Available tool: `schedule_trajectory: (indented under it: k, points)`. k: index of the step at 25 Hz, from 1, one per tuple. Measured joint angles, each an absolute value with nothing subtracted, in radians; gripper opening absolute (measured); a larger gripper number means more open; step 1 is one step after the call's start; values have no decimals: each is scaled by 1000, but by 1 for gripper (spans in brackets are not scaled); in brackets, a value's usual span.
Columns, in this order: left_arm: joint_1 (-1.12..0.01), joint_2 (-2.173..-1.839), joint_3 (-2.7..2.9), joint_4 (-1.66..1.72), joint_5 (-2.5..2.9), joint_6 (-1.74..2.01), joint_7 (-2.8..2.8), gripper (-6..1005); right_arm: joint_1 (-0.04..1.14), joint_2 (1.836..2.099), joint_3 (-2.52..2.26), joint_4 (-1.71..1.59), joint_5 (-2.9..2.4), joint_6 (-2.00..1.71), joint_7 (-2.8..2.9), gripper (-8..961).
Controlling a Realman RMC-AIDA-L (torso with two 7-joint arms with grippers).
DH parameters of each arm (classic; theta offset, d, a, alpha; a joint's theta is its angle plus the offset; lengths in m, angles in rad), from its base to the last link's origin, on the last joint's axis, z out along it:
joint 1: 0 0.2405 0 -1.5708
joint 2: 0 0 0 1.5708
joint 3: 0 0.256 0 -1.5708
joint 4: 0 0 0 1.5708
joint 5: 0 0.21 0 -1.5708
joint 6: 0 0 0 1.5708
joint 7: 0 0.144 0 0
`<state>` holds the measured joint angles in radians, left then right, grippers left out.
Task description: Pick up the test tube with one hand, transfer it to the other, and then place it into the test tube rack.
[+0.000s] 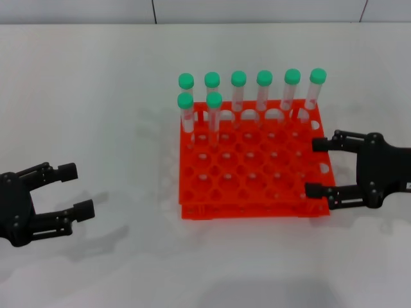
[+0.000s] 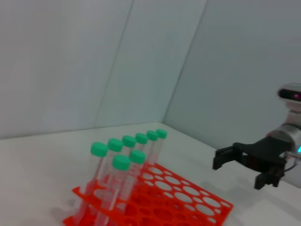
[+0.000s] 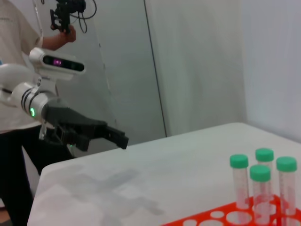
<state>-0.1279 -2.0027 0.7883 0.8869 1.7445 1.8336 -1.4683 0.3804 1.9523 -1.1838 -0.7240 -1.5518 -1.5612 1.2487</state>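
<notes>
black left gripper (image 1: 69, 190), black right gripper (image 1: 316, 167), silver-white arms

head view looks steeply down on the test tube rack (image 1: 250, 170); both wrist views skim low across the table (image 1: 96, 115), sharing that rack.

White table (image 1: 96, 96), plain matte top, faint soft shadows on it. Pale wall panels (image 2: 56, 61) behind the table, thin vertical seams between them, meeting at a corner. Person (image 3: 11, 42) standing past the table's far edge, only partly in frame: light short-sleeved shirt, dark trousers (image 3: 19, 160), face not visible. One arm raised, holding a small black device (image 3: 63, 14) up high, with black cables (image 3: 91, 9) looping off it.
</notes>
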Motion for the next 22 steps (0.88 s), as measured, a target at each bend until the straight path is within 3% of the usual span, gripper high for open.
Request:
schedule_trajectory:
  k: [22]
  points:
    - [-207,-1989,790,879,1822,1909,-1478,890,380,1919,-1180,-724,-1605,-1589,1271,873]
